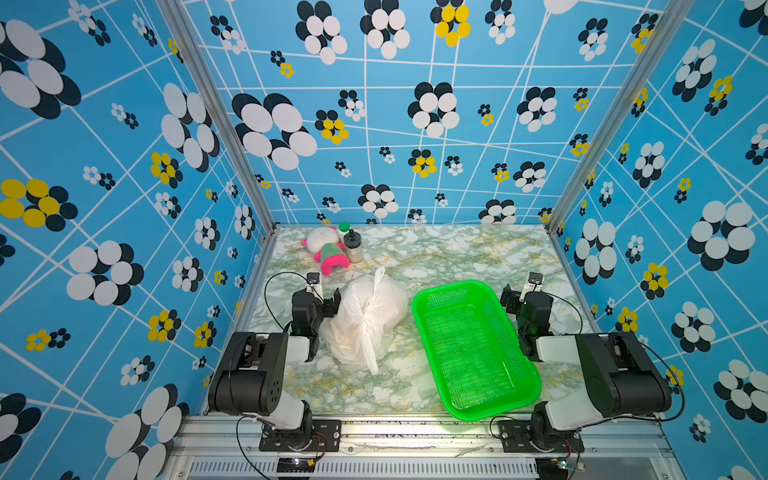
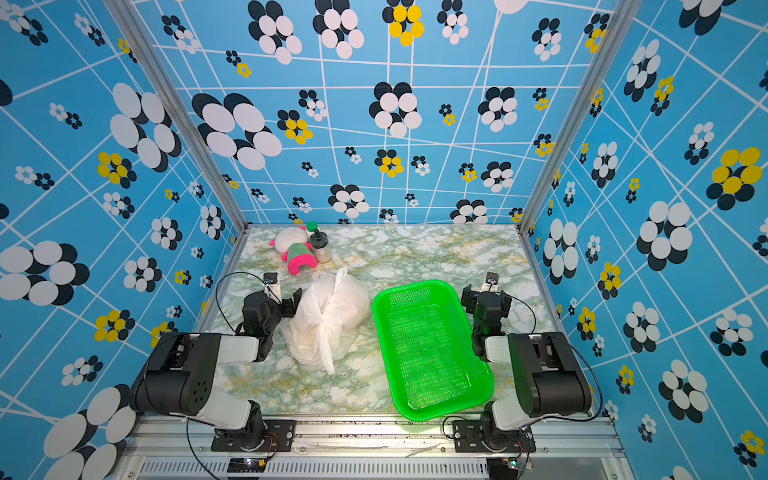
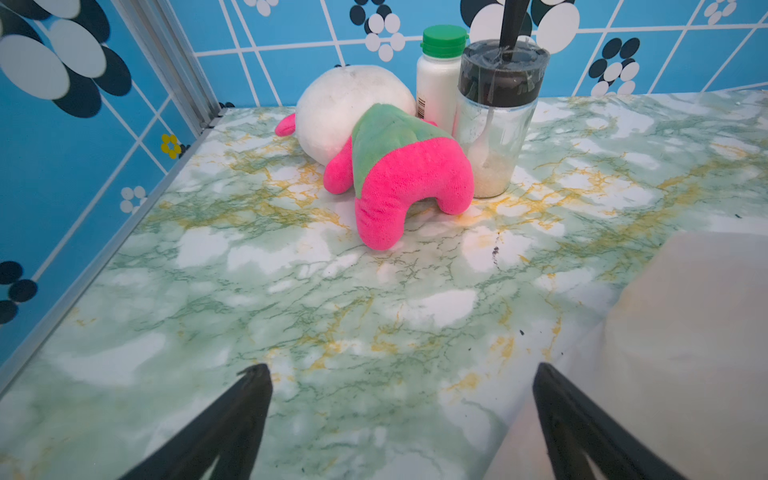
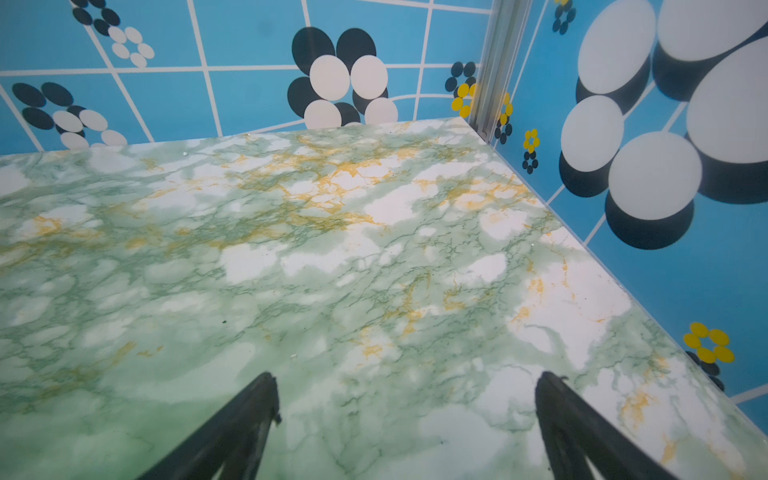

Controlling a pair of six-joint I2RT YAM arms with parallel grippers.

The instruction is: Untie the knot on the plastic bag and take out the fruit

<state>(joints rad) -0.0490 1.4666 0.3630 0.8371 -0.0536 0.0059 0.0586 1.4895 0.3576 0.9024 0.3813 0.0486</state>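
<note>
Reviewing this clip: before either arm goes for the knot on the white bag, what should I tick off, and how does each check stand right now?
1. The left end effector is open and empty: ok.
2. The right end effector is open and empty: ok.
3. The knot of the thin white plastic bag is tied, faces up and is uncovered: ok.
4. The left end effector is clear of the bag's side: cannot tell; they sit very close.
5. The green mesh plastic basket is empty beside the bag: ok.
6. The fruit can be counted: not ok; it is hidden inside the bag.
</note>
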